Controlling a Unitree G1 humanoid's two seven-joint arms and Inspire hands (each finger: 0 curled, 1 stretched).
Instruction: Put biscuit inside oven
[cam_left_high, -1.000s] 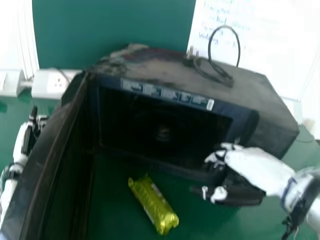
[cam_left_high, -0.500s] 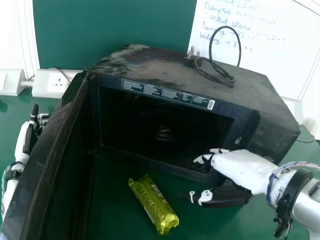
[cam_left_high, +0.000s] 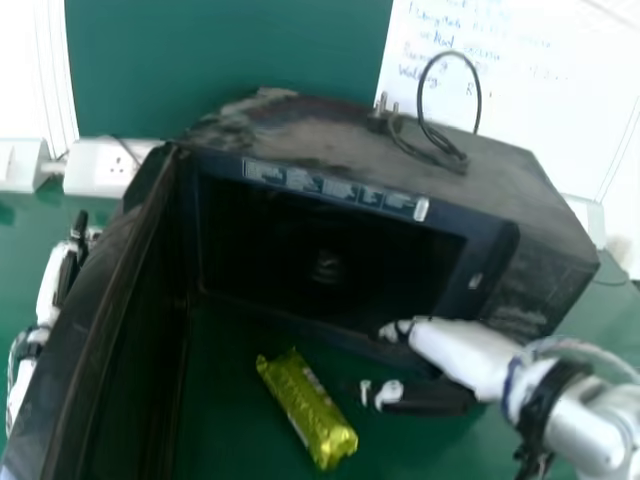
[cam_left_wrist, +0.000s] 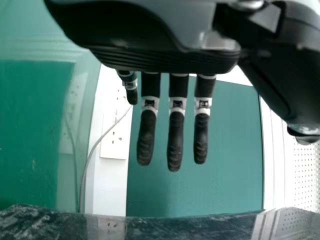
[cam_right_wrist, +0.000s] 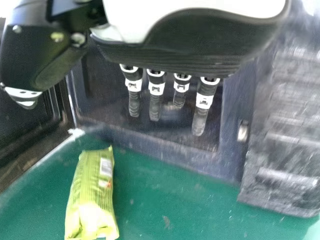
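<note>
My right hand (cam_left_high: 450, 358) is in front of the oven's lower right part, to the right of the biscuit packet, holding nothing; in the right wrist view the same hand (cam_right_wrist: 170, 55) has straight fingers. The yellow-green biscuit packet (cam_left_high: 307, 408) lies on the green table before the oven, apart from the hand; the right wrist view shows the packet (cam_right_wrist: 92, 195) too. The black oven (cam_left_high: 500, 195) stands with its door (cam_left_high: 100, 300) swung out on the left. Beyond the door is my left hand (cam_left_high: 66, 268); in the left wrist view that hand (cam_left_wrist: 176, 135) has straight fingers.
A power cable with a plug (cam_left_high: 430, 145) rests on top of the oven. White socket boxes (cam_left_high: 105, 165) are at the back left, and a whiteboard (cam_left_high: 530, 90) stands behind on the right. The open door forms a tall wall left of the packet.
My right hand has moved left and slightly down, closer to the packet. The packet and the oven have stayed put, and the left hand has barely shifted.
</note>
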